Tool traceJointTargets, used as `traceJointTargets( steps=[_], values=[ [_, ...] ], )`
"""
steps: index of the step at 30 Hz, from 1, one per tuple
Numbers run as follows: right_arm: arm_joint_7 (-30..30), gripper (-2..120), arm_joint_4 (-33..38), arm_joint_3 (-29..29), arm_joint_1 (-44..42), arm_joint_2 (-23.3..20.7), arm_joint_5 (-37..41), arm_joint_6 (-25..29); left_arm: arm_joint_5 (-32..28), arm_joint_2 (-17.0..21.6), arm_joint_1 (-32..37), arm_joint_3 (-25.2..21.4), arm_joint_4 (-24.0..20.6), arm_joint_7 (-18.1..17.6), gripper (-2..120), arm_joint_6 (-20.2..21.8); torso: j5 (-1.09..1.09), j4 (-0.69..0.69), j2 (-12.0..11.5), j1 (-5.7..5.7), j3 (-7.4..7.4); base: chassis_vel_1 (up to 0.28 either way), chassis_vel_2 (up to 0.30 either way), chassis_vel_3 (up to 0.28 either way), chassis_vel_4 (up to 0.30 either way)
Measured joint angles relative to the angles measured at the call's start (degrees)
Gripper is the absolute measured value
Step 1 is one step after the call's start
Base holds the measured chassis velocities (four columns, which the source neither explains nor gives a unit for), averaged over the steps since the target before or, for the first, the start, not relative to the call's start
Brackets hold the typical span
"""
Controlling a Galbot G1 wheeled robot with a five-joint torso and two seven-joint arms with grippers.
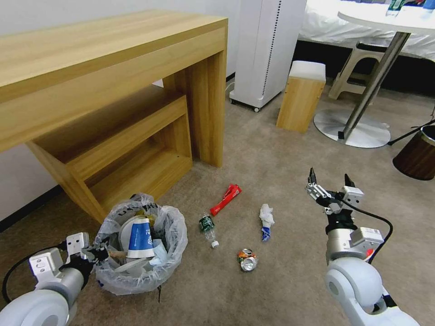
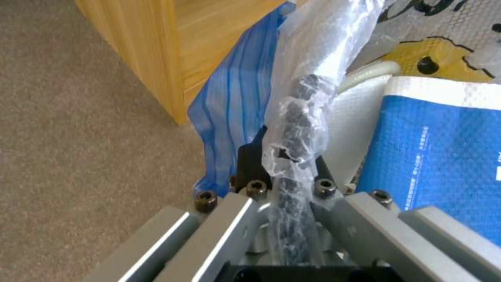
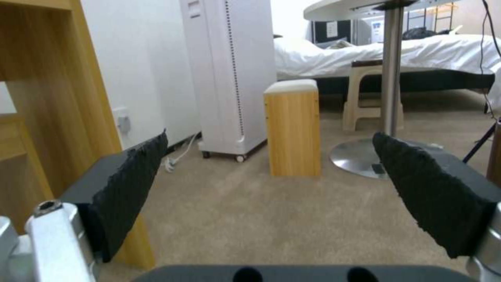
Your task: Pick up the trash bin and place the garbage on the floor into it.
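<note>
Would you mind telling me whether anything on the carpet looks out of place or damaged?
Yes: litter lies on the beige carpet right of the bag-lined trash bin: a long red packet, a small green bottle on its side, a crumpled white-and-blue wrapper and a crushed can.

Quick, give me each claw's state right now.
Left claw: shut on the rim of the trash bin, bag plastic pinched between its fingers.
Right claw: open, holding nothing, above the floor.
</note>
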Motion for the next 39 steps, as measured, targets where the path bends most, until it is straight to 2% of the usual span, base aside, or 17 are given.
traceJointTargets(
  steps=[14,18,23,30,32,34,36,39],
  values=[
    [-0.54,100,-0.25,-0.13,0.05,-0.63,0.45,1.52,0.93,-1.01,0.47,0.22,-0.22,0.16,0,-0.13,0.00,0.00,0.00,0.00,0.00,0.000,0.000,0.000,0.000],
    [0.44,100,0.66,-0.29,0.01,-1.51,2.08,-1.15,1.46,-1.53,0.80,0.30,-0.52,0.34,0,-0.21,0.00,0.00,0.00,0.00,0.00,0.000,0.000,0.000,0.000],
    [2.97,100,1.80,-1.23,0.83,-3.46,6.70,-7.44,2.37,-2.21,1.32,0.46,-0.88,0.65,0,-0.30,0.01,0.00,0.00,0.00,0.00,0.000,0.000,0.000,0.000],
    [4.12,100,1.81,-2.16,2.67,-6.14,11.97,-10.51,3.07,-3.05,1.29,0.76,-1.38,0.76,0,-0.34,0.00,0.00,0.00,0.00,0.00,0.000,0.000,0.000,0.000],
    [4.48,100,2.06,-3.14,3.61,-7.32,16.98,-11.64,3.83,-3.71,1.57,0.83,-1.40,0.94,0,-0.42,0.00,0.00,0.00,0.00,0.00,0.000,0.000,0.000,0.000],
    [4.59,100,2.05,-3.43,3.74,-7.53,17.86,-11.97,3.94,-3.82,1.59,0.85,-1.39,0.97,0,-0.44,0.00,0.00,0.00,0.00,0.00,0.000,0.000,0.000,0.000],
    [8.18,100,1.86,-6.58,5.01,-8.68,25.12,-16.01,4.31,-4.23,1.56,0.86,-1.19,1.04,0,-0.55,0.00,0.00,0.00,0.00,0.00,0.000,0.000,0.000,0.000],
    [11.12,100,0.49,-9.49,6.76,-9.32,29.10,-18.75,4.48,-4.37,1.56,0.84,-1.15,1.07,0,-0.68,0.00,0.00,0.00,0.00,0.00,0.000,0.000,0.000,0.000]
  ],
)
